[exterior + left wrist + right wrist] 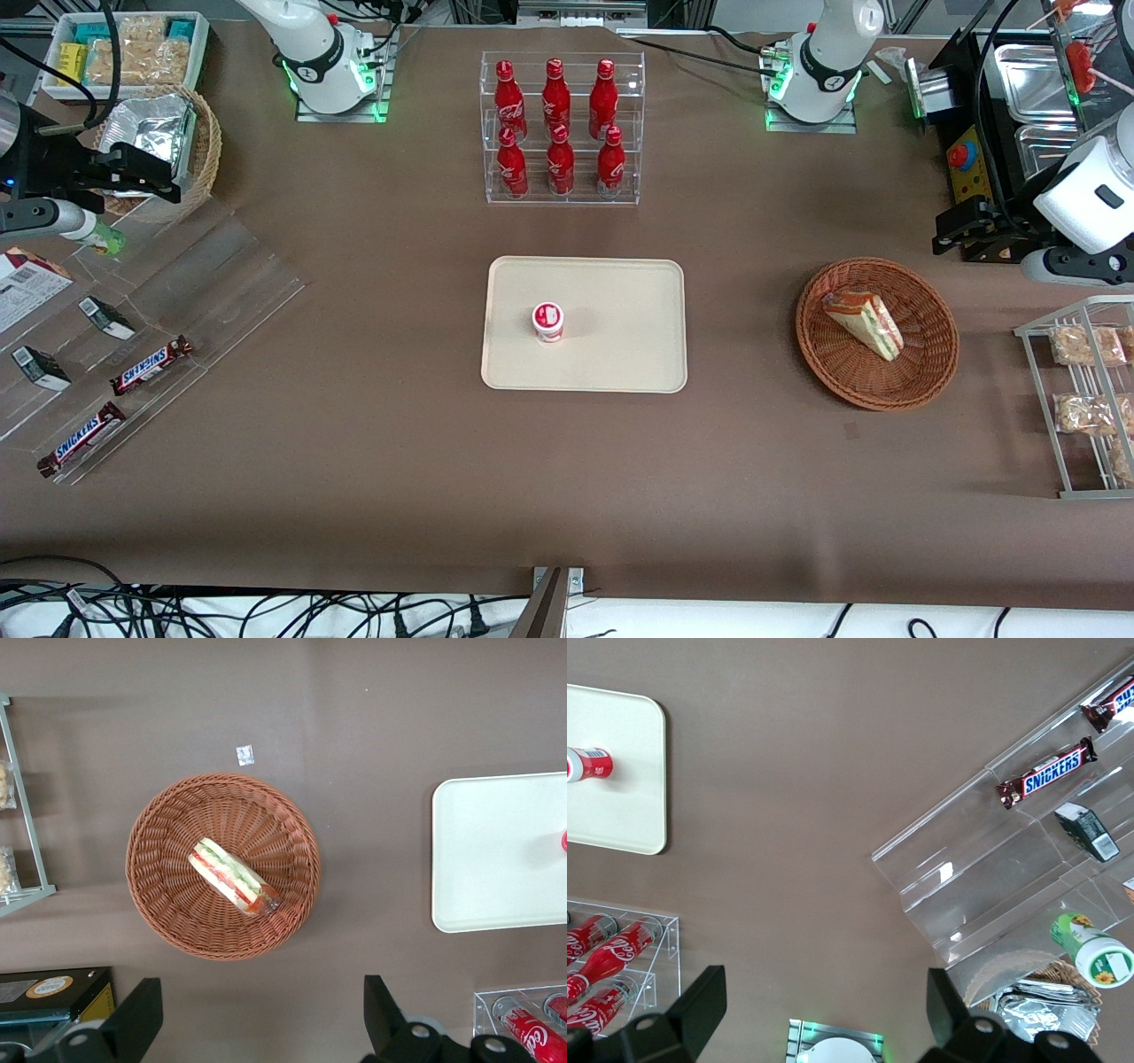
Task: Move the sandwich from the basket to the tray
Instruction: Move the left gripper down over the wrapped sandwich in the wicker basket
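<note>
The working arm was drawn back at its own end of the table, its white wrist held above the tabletop by the black machine with metal trays, farther from the front camera than a wire rack (1083,399) of crumbly snack packets. Its gripper (261,1028) pointed down at the table with the fingers (137,1014) spread wide and nothing between them (the wrist camera looked past both fingertips onto bare brown cloth and the basket's rim).

Across the front view from its left edge: a clear stepped stand with Snickers bars (151,365) lay toward the parked arm's end; the cream tray (620,354) sat mid-table, carrying a small red-and-white cup (548,321), with an acrylic rack of red cola bottles (556,124) farther from the camera; then came the reddish-brown wicker basket.

The sandwich (864,323) lay inside the basket, on its woven floor, well apart from the tray. It was a wrapped wedge, white bread outside, with green, red and pink layers showing along its cut face (232,879).
</note>
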Controlling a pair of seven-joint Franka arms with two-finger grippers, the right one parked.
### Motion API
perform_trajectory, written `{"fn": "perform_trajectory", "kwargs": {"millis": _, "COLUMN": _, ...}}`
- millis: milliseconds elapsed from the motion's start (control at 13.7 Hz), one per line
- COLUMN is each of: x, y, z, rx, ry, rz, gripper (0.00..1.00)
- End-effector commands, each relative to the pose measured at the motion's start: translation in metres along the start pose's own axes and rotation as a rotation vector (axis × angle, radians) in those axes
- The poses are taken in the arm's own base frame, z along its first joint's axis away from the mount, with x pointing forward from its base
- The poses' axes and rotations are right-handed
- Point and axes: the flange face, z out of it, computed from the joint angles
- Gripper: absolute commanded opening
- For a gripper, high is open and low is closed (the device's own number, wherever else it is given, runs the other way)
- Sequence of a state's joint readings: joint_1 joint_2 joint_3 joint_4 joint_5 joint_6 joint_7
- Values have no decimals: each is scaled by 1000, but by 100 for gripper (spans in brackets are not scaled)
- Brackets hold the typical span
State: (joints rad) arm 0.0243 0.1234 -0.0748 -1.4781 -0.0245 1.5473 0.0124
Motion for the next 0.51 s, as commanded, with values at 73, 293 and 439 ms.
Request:
{"fn": "perform_trajectory", "kwargs": {"millis": 73, "x": 3, "y": -11, "z": -6, "rx": 54, "ry": 6, "rz": 0, "gripper": 100}}
{"fn": "perform_trajectory", "kwargs": {"millis": 293, "x": 2, "y": -27, "z": 7, "rx": 76, "ry": -19, "rz": -80, "gripper": 100}}
{"fn": "perform_trajectory", "kwargs": {"millis": 439, "x": 3, "y": -30, "z": 35, "rx": 95, "ry": -52, "rz": -146, "gripper": 100}}
